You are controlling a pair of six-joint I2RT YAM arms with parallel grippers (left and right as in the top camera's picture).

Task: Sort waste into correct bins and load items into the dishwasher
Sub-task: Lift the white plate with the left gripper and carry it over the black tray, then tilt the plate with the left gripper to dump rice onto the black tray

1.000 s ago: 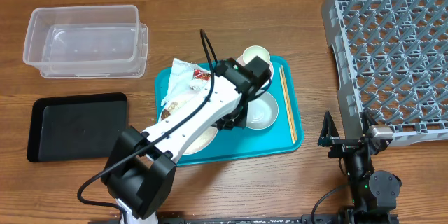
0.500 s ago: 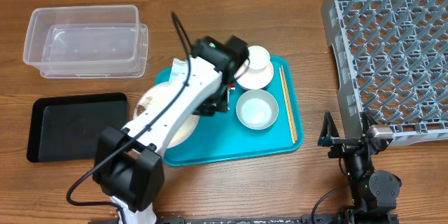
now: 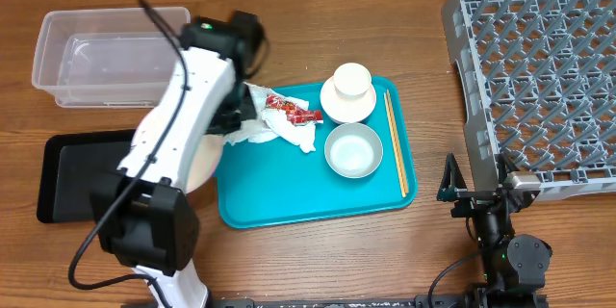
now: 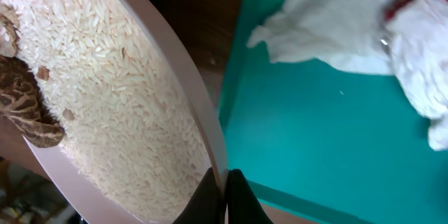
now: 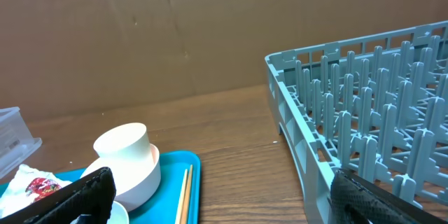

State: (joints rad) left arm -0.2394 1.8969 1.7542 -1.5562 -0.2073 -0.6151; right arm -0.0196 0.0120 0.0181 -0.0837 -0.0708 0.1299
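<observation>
**Clock reference.** I read directions on the overhead view, with 12 o'clock at the far edge of the table.

**Pincer state.**
- The left gripper [image 4: 224, 197] is clamped on the rim of the large white plate [image 4: 187, 91], jaws pressed together over the thin edge.
- The right gripper [image 3: 474, 191] stands with jaws apart and empty at 4 o'clock, just beside the grey dish rack [image 3: 539, 67].

**Location of the load.** The plate hangs at the 9 o'clock edge of the teal tray [image 3: 289, 202], partly off it and near the black tray [image 3: 77, 178]. The clear tub [image 3: 106, 58] is at 11 o'clock. The plate carries loose rice grains [image 4: 105, 91] and a brown food scrap [image 4: 24, 105].

**Handling.**
- Plate: I judge it stiff, smooth, breakable and heavy for a one-point rim hold. It can pivot or slip in the jaws, so I keep the rim grip deep.
- Rice: it will slide as a mass once the plate tips.
- Paper napkin [image 3: 279, 130] and red-and-white wrapper [image 3: 294, 109]: both lie on the teal tray. They are light and soft, and I pinch them on any raised fold.
- Cup [image 3: 351, 80]: it stands on the saucer [image 3: 337, 111] at 1 o'clock. I take it at the lip.
- Bowl [image 3: 352, 149]: I take it at the rim.
- Chopsticks [image 3: 394, 144]: they are thin and apt to roll. I grip both across mid-length.
</observation>
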